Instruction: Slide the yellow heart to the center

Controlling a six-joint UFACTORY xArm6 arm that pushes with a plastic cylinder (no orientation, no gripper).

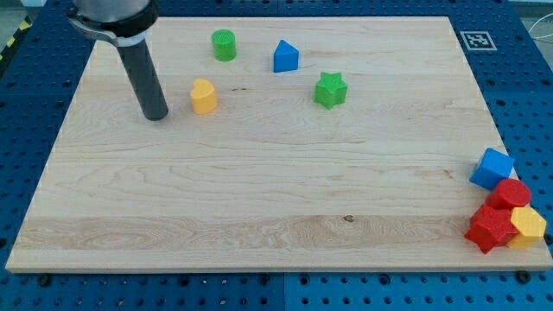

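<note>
Our arm comes in from the view's top left corner, and its dark rod slants down and toward the view's right until my tip (156,116) meets the wooden board (259,199) in the upper left part of it. We carry no jaws, so there is nothing to open or close; the rod holds nothing, and my tip stands on bare wood with a narrow strip of board showing between it and the nearest block. That block is the yellow heart (204,97), just to the view's right of my tip and slightly higher in the view, near but apart. Farther to the right and up from my tip sits the green cylinder (224,44), close to the board's top edge, then a blue block with a peaked top (286,56), and beyond it the green star (330,89). These four keep clear of one another. From my tip, the board's left edge lies a moderate way to the view's left and the top edge lies above; below and to the right of my tip a wide run of bare wood spreads across the middle and down to the bottom edge. Well away from my tip, at the lower right corner, a cluster crowds the edge: a blue cube (492,168), a red cylinder (511,193) touching it, a red star (491,228) and a yellow block (527,227), pressed together.
</note>
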